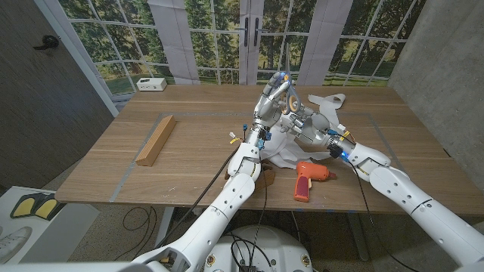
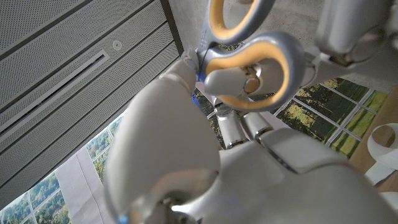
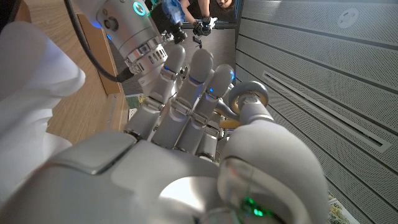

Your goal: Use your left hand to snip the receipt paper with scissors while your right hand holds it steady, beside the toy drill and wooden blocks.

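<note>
Head view: your left robot hand (image 1: 270, 102) is raised over the counter (image 1: 197, 143) mid-right, gripping the scissors (image 1: 283, 81), grey-and-yellow loops down. Your right robot hand (image 1: 306, 123) meets it there; whether it grips anything, you can't tell. White receipt paper (image 1: 283, 151) lies crumpled beneath, toy drill (image 1: 307, 179) just in front, wooden block (image 1: 156, 140) well to the left.

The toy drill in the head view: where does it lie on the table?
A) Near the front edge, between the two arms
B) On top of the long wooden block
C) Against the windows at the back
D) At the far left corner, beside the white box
A: the orange toy drill lies near the front edge of the wooden table, between the two forearms.
</note>
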Controlling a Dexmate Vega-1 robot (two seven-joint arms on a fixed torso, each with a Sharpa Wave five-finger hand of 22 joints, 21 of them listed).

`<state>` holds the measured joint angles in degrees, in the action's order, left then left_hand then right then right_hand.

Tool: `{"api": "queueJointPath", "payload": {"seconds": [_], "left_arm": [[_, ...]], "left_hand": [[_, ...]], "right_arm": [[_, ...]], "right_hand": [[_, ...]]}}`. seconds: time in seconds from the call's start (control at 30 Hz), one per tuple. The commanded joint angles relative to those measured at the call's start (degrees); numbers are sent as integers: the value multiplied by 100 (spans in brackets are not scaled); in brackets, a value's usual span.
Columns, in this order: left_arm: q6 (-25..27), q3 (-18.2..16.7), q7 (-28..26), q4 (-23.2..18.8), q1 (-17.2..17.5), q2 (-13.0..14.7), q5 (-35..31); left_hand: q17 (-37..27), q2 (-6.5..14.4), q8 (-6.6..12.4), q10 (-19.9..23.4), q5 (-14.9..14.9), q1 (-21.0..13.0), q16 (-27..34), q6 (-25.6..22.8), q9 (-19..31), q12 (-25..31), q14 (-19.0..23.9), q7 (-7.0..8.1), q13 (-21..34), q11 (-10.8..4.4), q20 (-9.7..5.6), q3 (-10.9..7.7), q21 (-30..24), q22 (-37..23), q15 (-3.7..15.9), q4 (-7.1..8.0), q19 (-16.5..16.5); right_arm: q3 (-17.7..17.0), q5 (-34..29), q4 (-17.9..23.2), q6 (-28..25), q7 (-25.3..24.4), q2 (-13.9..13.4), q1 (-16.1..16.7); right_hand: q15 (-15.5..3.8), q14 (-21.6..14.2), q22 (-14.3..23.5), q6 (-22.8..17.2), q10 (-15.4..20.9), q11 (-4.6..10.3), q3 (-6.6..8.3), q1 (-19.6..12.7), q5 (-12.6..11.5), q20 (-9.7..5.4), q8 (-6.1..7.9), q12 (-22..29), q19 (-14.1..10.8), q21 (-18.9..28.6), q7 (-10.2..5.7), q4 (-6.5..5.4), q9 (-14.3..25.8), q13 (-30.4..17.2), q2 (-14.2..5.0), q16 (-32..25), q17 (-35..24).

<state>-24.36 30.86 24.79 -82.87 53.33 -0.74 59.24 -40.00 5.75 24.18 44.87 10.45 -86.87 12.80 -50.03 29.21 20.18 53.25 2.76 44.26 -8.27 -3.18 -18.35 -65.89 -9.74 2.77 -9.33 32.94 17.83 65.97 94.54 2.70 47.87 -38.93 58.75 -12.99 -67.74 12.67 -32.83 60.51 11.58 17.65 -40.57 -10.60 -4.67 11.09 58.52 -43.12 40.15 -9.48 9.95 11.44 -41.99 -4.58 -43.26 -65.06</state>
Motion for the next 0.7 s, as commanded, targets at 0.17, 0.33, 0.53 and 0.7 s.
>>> {"api": "queueJointPath", "payload": {"seconds": [0.17, 0.33, 0.53, 0.7], "left_arm": [[-1146, 142, -465, 182, -76, 49, -1225], [-1273, 188, -558, 163, -81, 117, -1313], [-1329, 233, -486, 193, -106, 166, -1221], [-1405, 259, -435, 247, -140, 173, -1211]], "left_hand": [[-8, 33, 45, 32, 31, -81, 38, -96, 2, 23, 511, -20, 10, -24, -791, -1, 14, -22, 986, 1, 56], [-9, 33, 37, 29, 29, -83, 38, -92, -8, 22, 509, -13, 9, -28, -793, -1, 19, -22, 983, 1, 56], [-12, 30, 37, 26, 26, -86, 39, -102, -15, 25, 509, -20, 14, -23, -797, 0, 25, -22, 981, -1, 53], [-13, 29, 28, 41, 24, -86, 40, -96, -25, 24, 511, -37, 3, -19, -802, 2, 26, -24, 977, 1, 51]], "right_arm": [[111, -12, 8, -127, 105, -31, -94], [173, 27, -101, -181, 249, 26, -182], [245, 99, -298, -258, 526, 120, -315], [251, 103, -387, -265, 637, 161, -362]], "right_hand": [[25, -29, 16, -80, -210, -37, -108, -208, 6, -157, 8, 230, 47, 95, 23, -61, 23, -425, 106, -132, -58], [17, 20, 1, -312, -251, -18, -161, -217, 7, -142, 47, 663, 52, 161, 129, -136, 42, -1076, 116, -259, -338], [20, 84, -15, -410, -359, -5, -201, -206, 9, -109, 41, 843, 128, 174, 147, -167, 51, -1392, 130, -303, -424], [14, 164, -28, -543, -424, -1, -218, -221, 5, -85, 65, 936, 213, 169, 168, -171, 60, -1560, 132, -291, -412]]}}
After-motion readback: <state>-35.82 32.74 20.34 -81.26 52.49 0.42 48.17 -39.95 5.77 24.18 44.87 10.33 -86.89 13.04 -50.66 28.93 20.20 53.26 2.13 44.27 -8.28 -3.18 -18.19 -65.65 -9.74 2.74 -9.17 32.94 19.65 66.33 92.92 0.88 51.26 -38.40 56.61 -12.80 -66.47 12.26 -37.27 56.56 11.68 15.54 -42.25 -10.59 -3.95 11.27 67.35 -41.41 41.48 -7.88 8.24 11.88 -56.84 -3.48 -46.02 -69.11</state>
